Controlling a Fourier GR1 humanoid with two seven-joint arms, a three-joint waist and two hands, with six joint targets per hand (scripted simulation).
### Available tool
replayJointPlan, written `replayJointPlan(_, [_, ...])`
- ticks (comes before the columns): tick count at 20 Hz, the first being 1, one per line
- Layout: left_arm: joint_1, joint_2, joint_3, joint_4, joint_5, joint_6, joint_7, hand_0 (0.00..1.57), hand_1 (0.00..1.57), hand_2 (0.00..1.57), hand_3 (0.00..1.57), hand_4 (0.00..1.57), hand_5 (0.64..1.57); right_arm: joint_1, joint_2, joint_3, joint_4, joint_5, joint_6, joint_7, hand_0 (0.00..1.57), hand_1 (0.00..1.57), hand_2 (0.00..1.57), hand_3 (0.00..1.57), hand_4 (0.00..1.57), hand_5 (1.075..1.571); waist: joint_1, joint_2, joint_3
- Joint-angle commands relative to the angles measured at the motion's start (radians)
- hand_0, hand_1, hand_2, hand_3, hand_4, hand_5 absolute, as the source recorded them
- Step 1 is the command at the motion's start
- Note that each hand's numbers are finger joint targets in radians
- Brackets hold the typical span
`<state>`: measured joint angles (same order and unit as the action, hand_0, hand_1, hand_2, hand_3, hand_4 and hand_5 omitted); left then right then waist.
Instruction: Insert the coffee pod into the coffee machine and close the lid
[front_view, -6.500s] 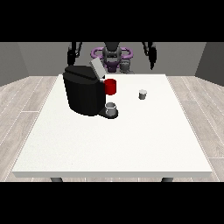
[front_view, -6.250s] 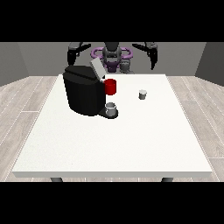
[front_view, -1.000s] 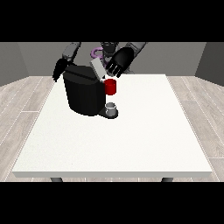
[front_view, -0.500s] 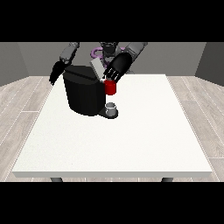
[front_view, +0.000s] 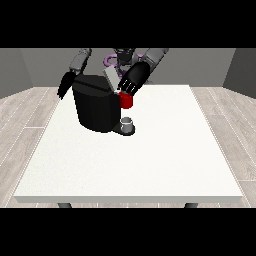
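Note:
The black coffee machine (front_view: 97, 107) stands at the table's back left, its grey lid (front_view: 109, 77) tilted up. On its front is a red part (front_view: 126, 101), with a small grey cup (front_view: 127, 123) on the drip tray below. The hand at the view's right (front_view: 135, 79) hovers over the machine's top right corner with its fingers curled downward. A small pale thing (front_view: 119, 91), apparently the coffee pod, shows at its fingertips beside the lid. The hand at the view's left (front_view: 65, 86) hangs by the machine's left side, fingers pointing down and holding nothing.
The white table (front_view: 150, 160) spreads wide in front of and to the right of the machine. The robot's torso (front_view: 122, 56) is close behind the machine. Grey wood floor surrounds the table.
The pod that stood on the table right of the machine is gone from there. Both hands came forward from the robot's sides. Over the last second the right-side hand barely moved.

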<state>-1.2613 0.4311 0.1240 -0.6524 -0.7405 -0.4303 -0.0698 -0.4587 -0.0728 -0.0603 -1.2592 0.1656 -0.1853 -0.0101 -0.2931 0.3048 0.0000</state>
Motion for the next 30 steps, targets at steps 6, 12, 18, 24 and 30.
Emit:
replayJointPlan(6, [-0.044, 0.004, 0.007, 0.008, -0.010, 0.023, -0.003, 1.20, 1.20, 1.25, 1.20, 0.37, 1.571, -0.047, -0.008, -0.015, 0.008, 0.005, -0.018, 0.029, 0.00, 0.00, 0.00, 0.00, 0.00, 1.571, 0.003, 0.016, 0.0004])
replayJointPlan(12, [-0.021, -0.003, 0.007, 0.007, -0.013, 0.043, -0.028, 1.19, 1.19, 1.21, 1.17, 0.36, 1.571, 0.014, -0.024, -0.022, 0.019, -0.018, 0.022, -0.031, 0.00, 0.00, 0.00, 0.00, 0.00, 1.571, -0.008, 0.013, 0.0005])
replayJointPlan(18, [-0.012, 0.027, -0.051, 0.015, -0.095, 0.095, -0.054, 1.22, 1.22, 1.23, 1.10, 0.00, 1.571, -0.041, -0.004, -0.001, -0.023, -0.001, -0.003, 0.068, 0.00, 0.00, 0.00, 0.00, 0.00, 1.571, -0.015, 0.008, 0.0001])
replayJointPlan(24, [0.048, 0.033, -0.072, 0.022, -0.124, 0.141, -0.127, 1.17, 1.17, 1.17, 1.02, 0.00, 1.571, -0.009, 0.008, 0.002, -0.035, 0.021, -0.043, 0.032, 0.00, 0.00, 0.00, 0.00, 0.00, 1.571, 0.003, 0.029, -0.0001])
replayJointPlan(30, [-0.006, 0.037, -0.020, 0.032, -0.101, 0.175, -0.110, 1.11, 1.11, 1.12, 0.97, 0.00, 1.571, -0.017, 0.001, 0.008, -0.046, 0.001, -0.002, 0.025, 0.00, 0.00, 0.00, 0.00, 0.00, 1.571, -0.034, 0.058, 0.0002])
